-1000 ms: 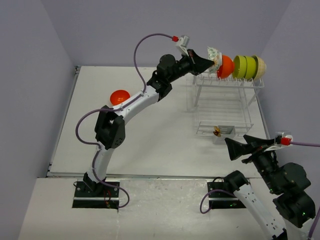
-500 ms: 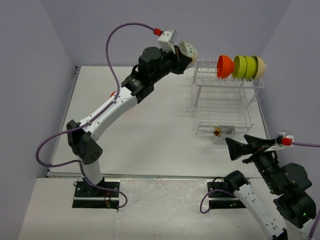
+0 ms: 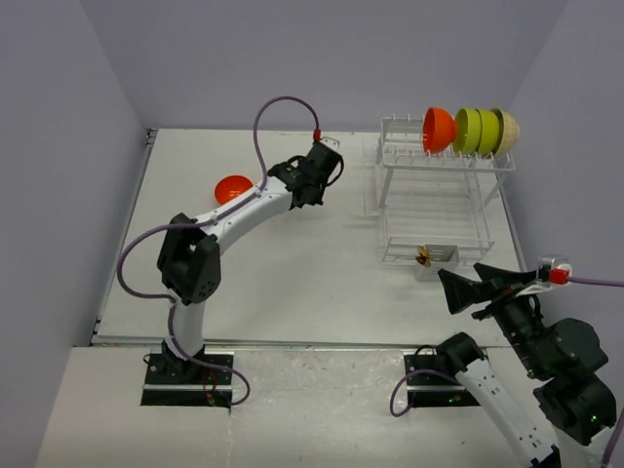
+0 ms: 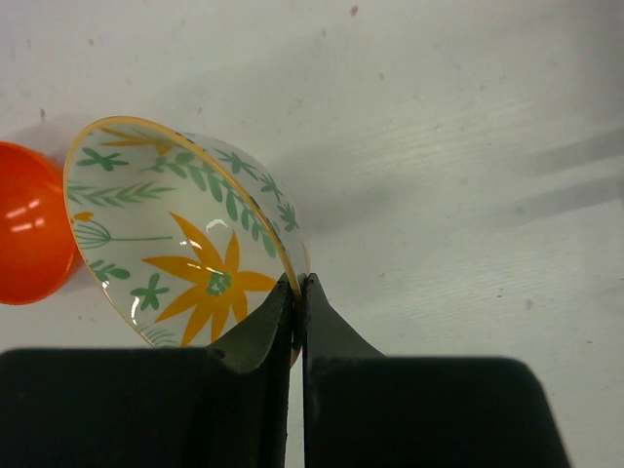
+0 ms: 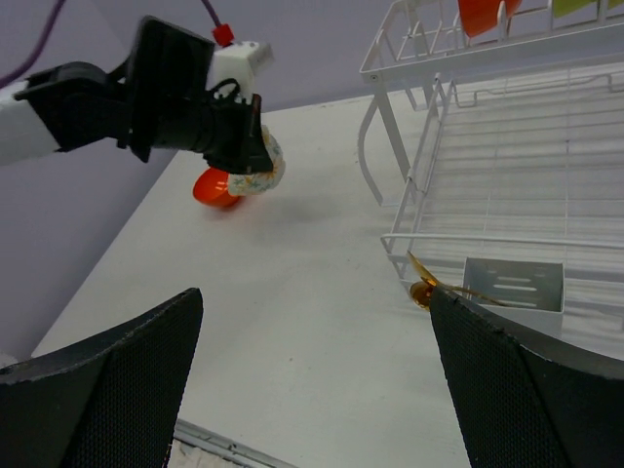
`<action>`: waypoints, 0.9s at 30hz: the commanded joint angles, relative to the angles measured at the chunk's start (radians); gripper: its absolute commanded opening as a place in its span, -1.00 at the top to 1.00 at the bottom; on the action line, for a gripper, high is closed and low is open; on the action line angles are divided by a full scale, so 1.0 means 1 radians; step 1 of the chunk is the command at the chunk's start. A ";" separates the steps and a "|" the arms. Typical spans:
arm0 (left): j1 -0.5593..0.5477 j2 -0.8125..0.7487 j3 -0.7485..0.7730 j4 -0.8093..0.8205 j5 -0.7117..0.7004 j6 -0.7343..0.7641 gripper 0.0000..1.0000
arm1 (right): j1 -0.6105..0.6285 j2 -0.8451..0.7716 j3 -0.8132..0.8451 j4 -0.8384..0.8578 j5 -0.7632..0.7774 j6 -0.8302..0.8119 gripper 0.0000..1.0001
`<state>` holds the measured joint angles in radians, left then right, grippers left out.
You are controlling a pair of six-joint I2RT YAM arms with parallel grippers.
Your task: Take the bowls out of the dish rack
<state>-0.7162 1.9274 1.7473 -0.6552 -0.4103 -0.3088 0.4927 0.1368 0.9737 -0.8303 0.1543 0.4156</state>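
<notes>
Four bowls (image 3: 468,130) stand on edge on dish rack (image 3: 439,210) top tier: orange, two green, beige. Orange bowl (image 3: 233,188) on table (image 3: 312,273), far left. Left gripper (image 4: 295,291) pinches floral bowl (image 4: 180,239) by rim, tilted, just beside orange bowl. Top view hides floral bowl under wrist; both wrist views show it. Right gripper (image 5: 312,302) spread wide, holding nothing, near cutlery basket (image 5: 512,283).

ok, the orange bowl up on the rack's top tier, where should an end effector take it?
Pinch the upper rim of the orange bowl, coming from the open left side of the dish rack. It stands on edge at the row's left end, green bowls crowding its right.
</notes>
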 commanded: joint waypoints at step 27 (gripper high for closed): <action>0.001 0.102 0.052 -0.101 -0.015 0.045 -0.58 | 0.006 0.176 -0.020 0.109 -0.098 0.006 -0.98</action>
<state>-0.7044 2.1731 1.7977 -0.7563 -0.4374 -0.2478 0.4927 0.2604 0.9436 -0.7925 0.0849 0.4194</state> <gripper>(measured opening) 0.741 0.987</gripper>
